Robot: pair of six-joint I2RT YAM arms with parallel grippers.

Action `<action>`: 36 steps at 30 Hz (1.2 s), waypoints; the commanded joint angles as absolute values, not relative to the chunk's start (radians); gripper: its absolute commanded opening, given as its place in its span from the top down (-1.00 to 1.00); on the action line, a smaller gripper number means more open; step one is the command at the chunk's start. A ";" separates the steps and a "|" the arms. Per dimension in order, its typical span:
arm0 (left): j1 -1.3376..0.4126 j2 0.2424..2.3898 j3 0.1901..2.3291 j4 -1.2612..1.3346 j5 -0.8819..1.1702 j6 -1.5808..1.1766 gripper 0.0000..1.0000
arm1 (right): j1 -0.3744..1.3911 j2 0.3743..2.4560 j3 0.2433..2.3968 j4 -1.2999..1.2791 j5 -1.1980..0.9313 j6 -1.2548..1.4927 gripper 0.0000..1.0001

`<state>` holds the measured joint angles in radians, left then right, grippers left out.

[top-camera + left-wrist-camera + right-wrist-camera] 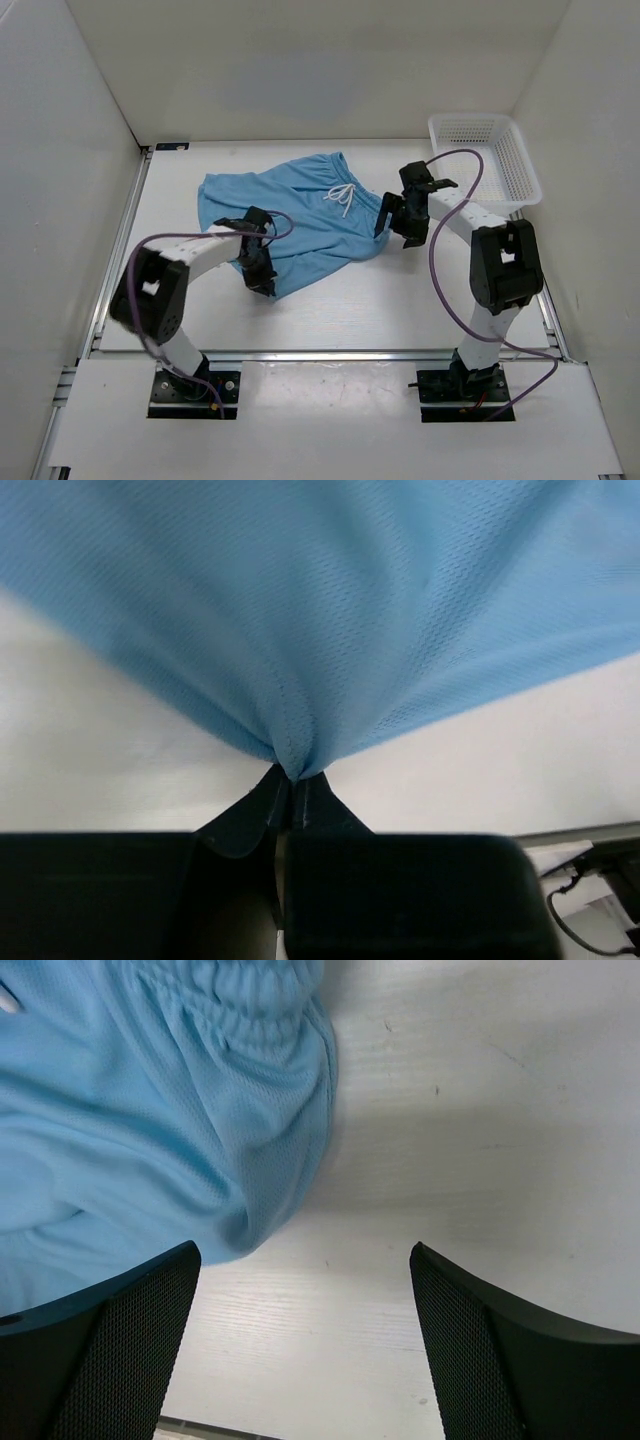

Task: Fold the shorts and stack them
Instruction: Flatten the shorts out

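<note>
While the left claw (295,780) pinches the near hem of the light blue shorts (300,215), the right claw (303,1255) hangs wide open over their edge.
The shorts lie spread mid-worktop (400,310), with the waistband and white drawstring (342,196) toward the far right. A white mesh basket (522,165) stands in the far right corner, apart from the shorts. The left arm bends in from the near left, its claw closed on bunched fabric. The right arm reaches forward, its fingers spread over the shorts' edge at the waistband end.
</note>
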<state>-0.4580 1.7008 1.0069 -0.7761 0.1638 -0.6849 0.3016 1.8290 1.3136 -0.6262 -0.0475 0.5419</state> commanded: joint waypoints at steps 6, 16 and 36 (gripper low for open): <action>-0.400 1.347 0.943 -0.868 0.150 -0.690 0.79 | 0.295 1.933 1.456 -0.630 -0.075 0.496 -0.73; -0.330 1.195 0.943 -0.977 0.118 -0.660 0.79 | 0.285 2.058 1.522 -0.569 -0.052 0.474 -0.33; 0.063 1.486 1.840 -1.161 0.158 -0.433 0.79 | 0.227 2.019 2.182 -0.759 -0.150 0.569 1.00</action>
<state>0.0418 1.5352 1.7287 -1.0885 0.1799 -0.4664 0.2657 2.1399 2.1529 -0.6872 -0.1535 0.5514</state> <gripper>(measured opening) 0.139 0.085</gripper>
